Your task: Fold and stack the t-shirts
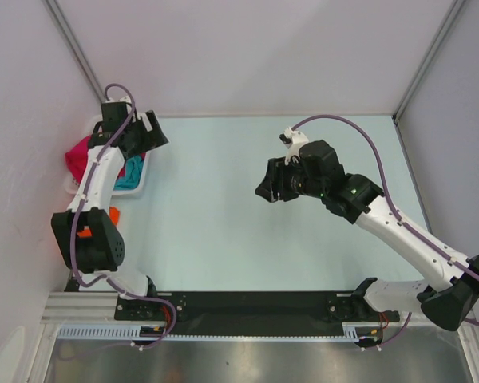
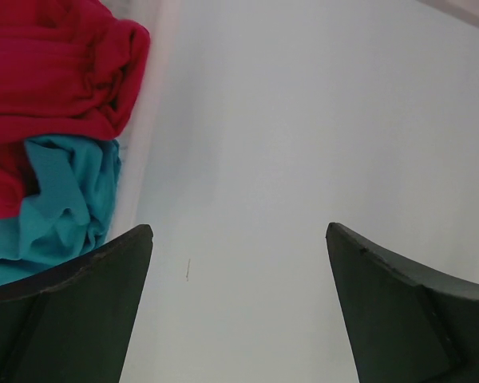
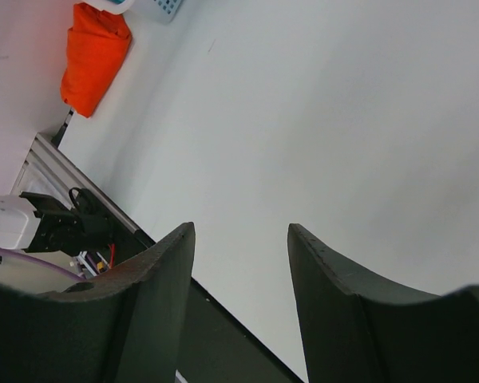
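Note:
A crumpled crimson-red t-shirt (image 2: 56, 72) and a teal t-shirt (image 2: 64, 199) lie bunched in the white basket (image 1: 105, 126) at the far left. In the top view the red t-shirt (image 1: 80, 155) and the teal t-shirt (image 1: 131, 174) show beside the left arm. A bright orange t-shirt (image 3: 94, 56) lies on the table near the basket; in the top view the orange t-shirt (image 1: 112, 215) is mostly hidden behind the left arm. My left gripper (image 1: 158, 134) (image 2: 239, 231) hangs open and empty just right of the basket. Above mid-table my right gripper (image 1: 265, 190) (image 3: 241, 227) is open and empty.
The pale table (image 1: 215, 215) is walled at the back and both sides. A black rail (image 1: 239, 307) with the arm bases runs along the near edge. The basket's white rim (image 2: 148, 112) borders the left gripper's view.

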You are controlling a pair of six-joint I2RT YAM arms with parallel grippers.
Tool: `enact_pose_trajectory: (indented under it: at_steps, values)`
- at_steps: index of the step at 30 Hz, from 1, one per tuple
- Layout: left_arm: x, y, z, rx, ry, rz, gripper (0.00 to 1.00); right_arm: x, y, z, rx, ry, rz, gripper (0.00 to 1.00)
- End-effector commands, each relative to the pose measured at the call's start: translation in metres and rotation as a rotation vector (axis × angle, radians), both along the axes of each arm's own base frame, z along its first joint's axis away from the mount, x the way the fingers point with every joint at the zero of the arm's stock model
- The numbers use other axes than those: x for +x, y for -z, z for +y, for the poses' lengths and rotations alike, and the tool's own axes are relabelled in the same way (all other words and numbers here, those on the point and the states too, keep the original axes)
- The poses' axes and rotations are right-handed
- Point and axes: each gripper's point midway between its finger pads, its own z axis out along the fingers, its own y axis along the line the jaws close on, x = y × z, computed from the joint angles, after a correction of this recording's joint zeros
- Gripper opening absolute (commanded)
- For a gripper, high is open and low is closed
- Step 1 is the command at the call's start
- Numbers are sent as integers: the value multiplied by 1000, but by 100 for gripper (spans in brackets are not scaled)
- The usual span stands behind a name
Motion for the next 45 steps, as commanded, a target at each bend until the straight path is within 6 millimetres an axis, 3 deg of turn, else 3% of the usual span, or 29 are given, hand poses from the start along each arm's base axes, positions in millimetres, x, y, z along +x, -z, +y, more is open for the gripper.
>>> enact_pose_trajectory:
  at_steps: [1,8,18,23,35,45]
  values:
    - [5,-26,31,72,-160,-80,96,1,-14,7,32,-29,-47,55]
    - [-4,-1,79,140,-388,-4,96,-2,-12,3,16,-25,-46,55]
    - [-5,-6,126,188,-591,-18,97,-2,-9,-1,-1,-20,-49,55]
    - [-14,3,154,186,-711,24,97,-2,-5,0,-14,-25,-40,55]
    - [-19,50,176,83,-765,128,96,1,8,3,-81,-59,-11,55]
    - [8,73,173,6,-762,119,95,0,19,12,-92,-72,36,54]
